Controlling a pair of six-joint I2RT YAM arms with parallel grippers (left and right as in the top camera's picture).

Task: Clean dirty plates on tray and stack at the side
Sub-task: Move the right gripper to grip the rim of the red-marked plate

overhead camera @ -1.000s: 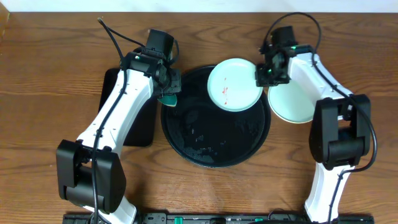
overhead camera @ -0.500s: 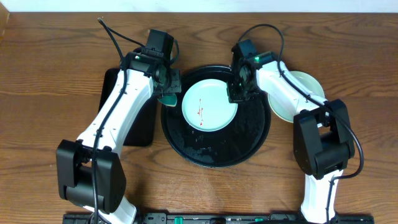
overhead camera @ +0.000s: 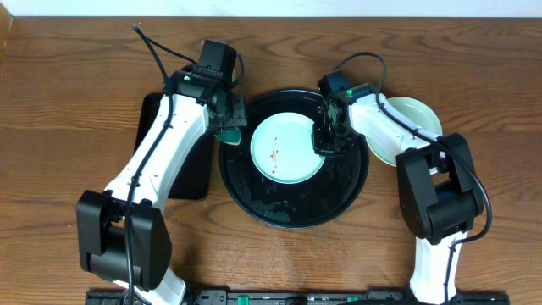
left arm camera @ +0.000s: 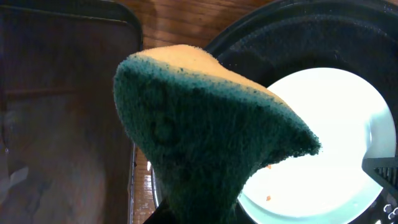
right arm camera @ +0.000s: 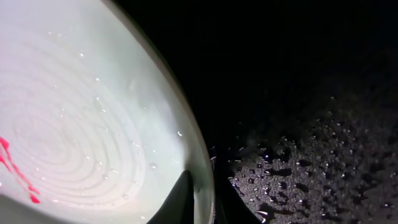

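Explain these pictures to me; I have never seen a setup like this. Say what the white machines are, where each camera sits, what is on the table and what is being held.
The white machines are robot arms, a left arm and a right arm, at a wooden table. The wide picture looks straight down from above. The other two come from a camera on each wrist, looking along that arm's own fingers. On the table lie a round black tray, a rectangular black tray beside it, and a pale plate off to the right. In the round tray lies a teal plate with a red smear. The left end effector is closed on a green and yellow sponge over the round tray's edge. The right end effector pinches the teal plate's rim.
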